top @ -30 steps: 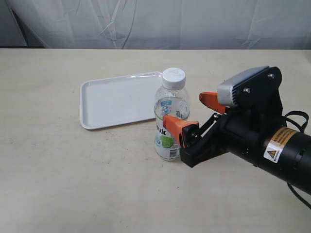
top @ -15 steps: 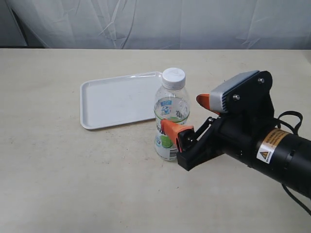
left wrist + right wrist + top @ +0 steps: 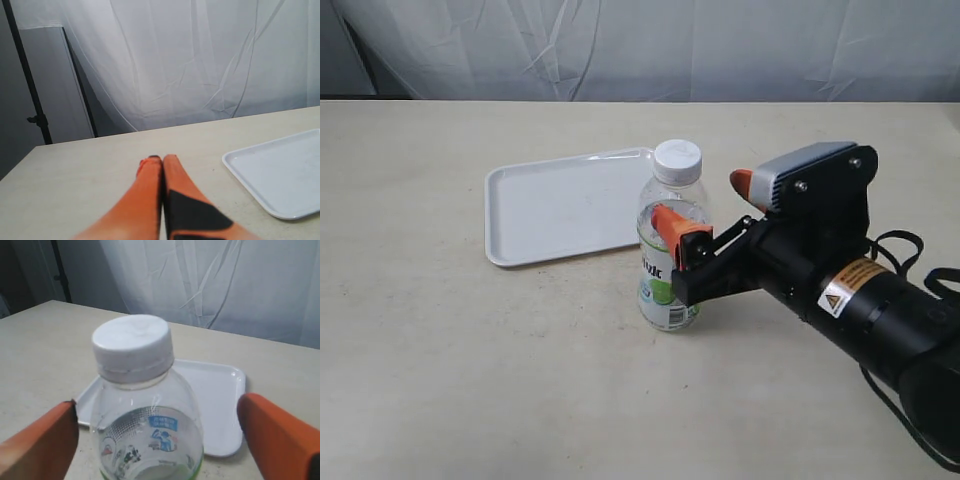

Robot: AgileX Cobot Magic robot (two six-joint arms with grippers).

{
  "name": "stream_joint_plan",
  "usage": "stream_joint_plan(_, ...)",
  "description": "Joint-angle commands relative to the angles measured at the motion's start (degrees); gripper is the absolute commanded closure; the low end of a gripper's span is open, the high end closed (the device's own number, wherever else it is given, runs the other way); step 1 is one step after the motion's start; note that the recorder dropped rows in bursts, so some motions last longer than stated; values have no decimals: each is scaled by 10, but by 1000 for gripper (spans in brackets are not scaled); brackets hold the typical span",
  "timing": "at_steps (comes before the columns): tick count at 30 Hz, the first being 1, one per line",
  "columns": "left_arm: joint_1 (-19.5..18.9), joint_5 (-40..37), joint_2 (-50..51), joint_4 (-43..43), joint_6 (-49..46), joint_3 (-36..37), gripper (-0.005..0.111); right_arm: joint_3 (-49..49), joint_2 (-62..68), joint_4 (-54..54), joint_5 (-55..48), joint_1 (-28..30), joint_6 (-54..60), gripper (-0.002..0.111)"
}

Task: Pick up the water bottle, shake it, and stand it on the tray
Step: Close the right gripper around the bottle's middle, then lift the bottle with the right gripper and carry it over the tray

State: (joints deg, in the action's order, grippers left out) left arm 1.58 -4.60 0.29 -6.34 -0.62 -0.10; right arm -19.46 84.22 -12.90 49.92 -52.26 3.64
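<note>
Currently the right gripper [image 3: 705, 203] is wide open and empty, its orange fingers [image 3: 40, 445] flanking the water bottle [image 3: 655, 272] without touching it. A good grasp would close squarely on the labelled body, firm but not crushing. The bottle stands upright between them, long axis vertical, cap up. Just beyond it lies the tray [image 3: 560, 205]. The left gripper [image 3: 161, 159] is closed on nothing.
</note>
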Motion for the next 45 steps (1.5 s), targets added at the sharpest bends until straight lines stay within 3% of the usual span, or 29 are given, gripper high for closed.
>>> stream_joint_plan(1,3,3,-3,-2,2,1,107,-3,35,10,59,-1,-19,24)
stream_joint_plan(8,3,3,-3,-2,2,1,107,-3,112,81,133,-1,-67,24)
stream_joint_plan(21,3,3,-3,-2,2,1,107,-4,191,48,187,-1,-73,24)
stream_joint_plan(38,3,3,-3,-2,2,1,107,-85,244,47,128,-1,-71,24)
stream_joint_plan(42,3,3,-3,-2,2,1,107,-89,244,39,118,-1,-71,34)
stream_joint_plan(45,3,3,-3,-2,2,1,107,-89,244,32,109,-1,-71,57)
